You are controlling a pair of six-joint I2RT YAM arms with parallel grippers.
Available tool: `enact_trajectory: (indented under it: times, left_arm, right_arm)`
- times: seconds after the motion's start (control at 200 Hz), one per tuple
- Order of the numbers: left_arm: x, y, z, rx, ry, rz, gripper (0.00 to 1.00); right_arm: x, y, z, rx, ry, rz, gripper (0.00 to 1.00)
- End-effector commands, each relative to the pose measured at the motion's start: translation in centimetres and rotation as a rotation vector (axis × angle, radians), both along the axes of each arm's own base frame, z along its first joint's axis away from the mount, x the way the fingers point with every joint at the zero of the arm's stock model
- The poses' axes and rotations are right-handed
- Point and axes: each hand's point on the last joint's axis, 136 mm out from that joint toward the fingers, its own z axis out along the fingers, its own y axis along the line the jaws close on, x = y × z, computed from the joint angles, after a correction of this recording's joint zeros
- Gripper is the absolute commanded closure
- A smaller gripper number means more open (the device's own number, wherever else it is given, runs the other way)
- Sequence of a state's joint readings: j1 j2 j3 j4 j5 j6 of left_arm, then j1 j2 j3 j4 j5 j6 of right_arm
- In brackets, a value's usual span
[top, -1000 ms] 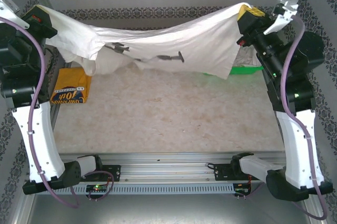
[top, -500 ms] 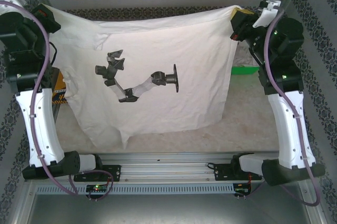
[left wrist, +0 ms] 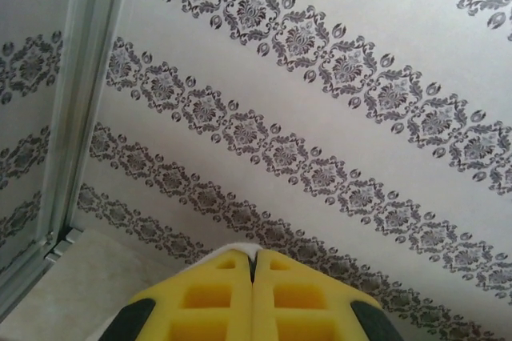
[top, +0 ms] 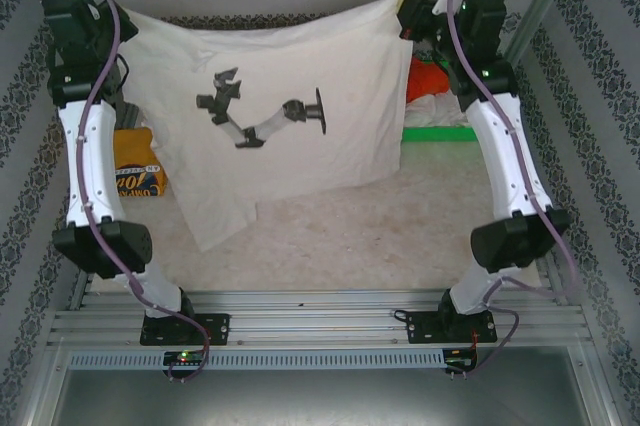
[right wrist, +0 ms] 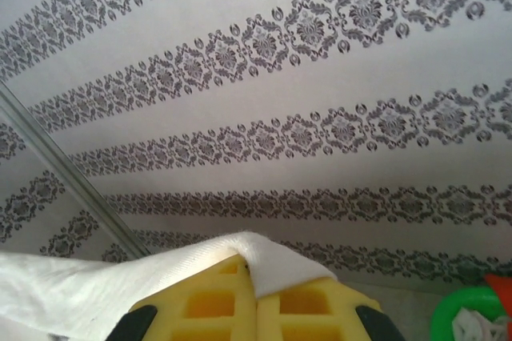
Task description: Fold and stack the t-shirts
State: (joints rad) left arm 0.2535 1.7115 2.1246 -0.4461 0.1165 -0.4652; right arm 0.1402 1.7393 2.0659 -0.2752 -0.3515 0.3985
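Two pinches carry it: we see left gripper (left wrist: 254, 259) and right gripper (right wrist: 254, 277) clamped on corners of the cream-white t-shirt (top: 330, 76), stretched across the far side above the table (top: 400, 236); uneven pull, we judge, could slip one free.

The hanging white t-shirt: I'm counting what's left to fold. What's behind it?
A mustard-yellow shirt peeks out left; a green basket with orange-red cloth peeks out right. Anything else behind the white t-shirt is covered.

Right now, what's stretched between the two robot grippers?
The cream-white t-shirt with a black print hangs spread between the left gripper and right gripper, seen in the top view.
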Motion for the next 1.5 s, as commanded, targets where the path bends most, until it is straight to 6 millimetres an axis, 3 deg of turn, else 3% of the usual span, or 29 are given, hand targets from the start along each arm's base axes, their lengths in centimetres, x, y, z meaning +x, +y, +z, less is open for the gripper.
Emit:
enact_trajectory:
  times: [0.0, 0.125, 0.205, 0.29, 0.355, 0.445, 0.5, 0.634, 0.854, 0.949, 1.084, 1.204, 1.304, 1.494]
  left_arm:
    - [-2.3, 0.4, 8.5, 0.048, -0.211, 0.01, 1.0]
    - [-2.6, 0.2, 11.8, 0.061, -0.28, -0.004, 1.0]
    - [-3.4, 0.2, 12.8, 0.059, -0.3, -0.005, 1.0]
    - [-4.4, 0.1, 12.6, 0.063, -0.277, -0.003, 1.0]
    - [-5.2, -0.1, 11.5, 0.065, -0.24, -0.003, 1.0]
    - [-6.2, -0.3, 8.1, 0.051, -0.187, -0.001, 1.0]
    - [-6.7, -0.2, 3.8, 0.022, -0.121, 0.004, 1.0]
    - [-10.1, -0.8, -5.7, -0.047, 0.039, 0.013, 1.0]
    - [-15.6, -4.2, -24.8, -0.248, 0.391, -0.047, 1.0]
    - [-17.6, -4.7, -30.3, -0.3, 0.498, -0.025, 1.0]
    - [-19.4, -4.5, -34.7, -0.353, 0.602, 0.045, 1.0]
    - [-20.8, -4.4, -37.2, -0.438, 0.657, 0.107, 1.0]
    - [-22.0, -4.1, -38.2, -0.478, 0.669, 0.155, 1.0]
    - [-24.9, -3.8, -39.2, -0.509, 0.708, 0.237, 1.0]
  right_arm:
    - [-1.0, 0.7, 6.6, 0.052, -0.142, 0.043, 1.0]
    - [-0.5, 1.3, 9.4, 0.08, -0.187, 0.069, 1.0]
    - [-0.7, 1.4, 10.2, 0.095, -0.197, 0.082, 1.0]
    - [-0.9, 1.6, 9.9, 0.088, -0.177, 0.094, 1.0]
    - [-0.9, 2.2, 8.2, 0.057, -0.126, 0.115, 1.0]
    - [-1.2, 3.0, 4.5, 0.005, -0.032, 0.141, 1.0]
    - [-1.8, 3.2, 2.4, -0.005, 0.001, 0.147, 1.0]
    - [-4.4, 3.0, -5.2, -0.012, 0.132, 0.149, 1.0]
    - [-10.5, 2.7, -22.8, -0.023, 0.504, 0.14, 1.0]
    - [-12.5, 2.0, -29.8, -0.015, 0.662, 0.095, 1.0]
    - [-14.3, 0.6, -37.6, 0.0, 0.836, -0.001, 1.0]
    - [-15.8, -0.4, -42.0, 0.012, 0.955, -0.059, 1.0]
    - [-16.9, -1.3, -43.9, 0.005, 1.01, -0.099, 1.0]
    - [-18.8, -3.8, -45.3, -0.016, 1.079, -0.174, 1.0]
